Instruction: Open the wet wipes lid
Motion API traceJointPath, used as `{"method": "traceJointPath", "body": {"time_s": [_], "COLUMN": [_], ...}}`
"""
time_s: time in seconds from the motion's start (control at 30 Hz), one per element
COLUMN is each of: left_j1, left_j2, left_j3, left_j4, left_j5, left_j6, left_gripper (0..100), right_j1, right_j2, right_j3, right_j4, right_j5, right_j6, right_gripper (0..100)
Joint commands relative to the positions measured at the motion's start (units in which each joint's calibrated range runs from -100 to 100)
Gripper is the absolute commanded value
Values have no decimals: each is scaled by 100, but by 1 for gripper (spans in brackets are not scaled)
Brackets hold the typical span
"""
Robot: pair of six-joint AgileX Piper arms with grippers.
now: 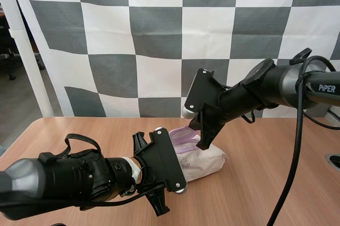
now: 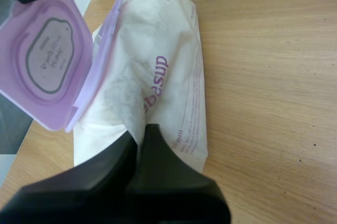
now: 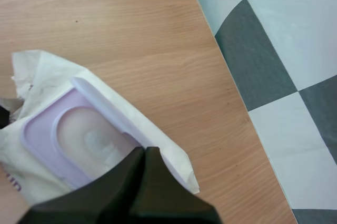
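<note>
Readable lettering

The pack of wet wipes (image 2: 174, 50) carries large purple letters ending in "basup" along its side, with the start of the word hidden. The word "Trust" stands in small grey type near its far end. In the high view only "sup" can be read there. The fine print beside the purple word and the oval label inside the open lid (image 2: 47, 61) are too small to read. The right arm (image 1: 297, 85) bears "PiPER" in white.

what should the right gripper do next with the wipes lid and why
Probably lift the right gripper up and clear of the lid. The lid already stands swung open off the wet wipes pack, with the purple frame and its opening exposed, while the left gripper holds a pinched fold of the pack's wrapper. Nothing seems left to pull.
</note>
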Motion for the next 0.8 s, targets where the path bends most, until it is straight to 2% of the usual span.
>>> {"method": "traceJointPath", "body": {"time_s": [0.0, 0.3, 0.5, 0.77], "left_j1": [-4, -4, -4, -4], "left_j2": [0, 0, 0, 0], "left_j3": [3, 3, 3, 3], "left_j4": [6, 7, 7, 7], "left_j5": [-6, 12, 12, 12], "left_j6": [0, 0, 0, 0], "left_gripper": [0, 0, 0, 0], "right_j1": [-1, -1, 7, 260], "right_j2": [45, 840, 1257, 1731], "right_j3": [-8, -126, -126, -181], "right_j4": [294, 551, 1146, 1564], "right_j5": [-58, -207, -570, -1026], "right_j6": [0, 0, 0, 0], "right_gripper": [0, 0, 0, 0]}}
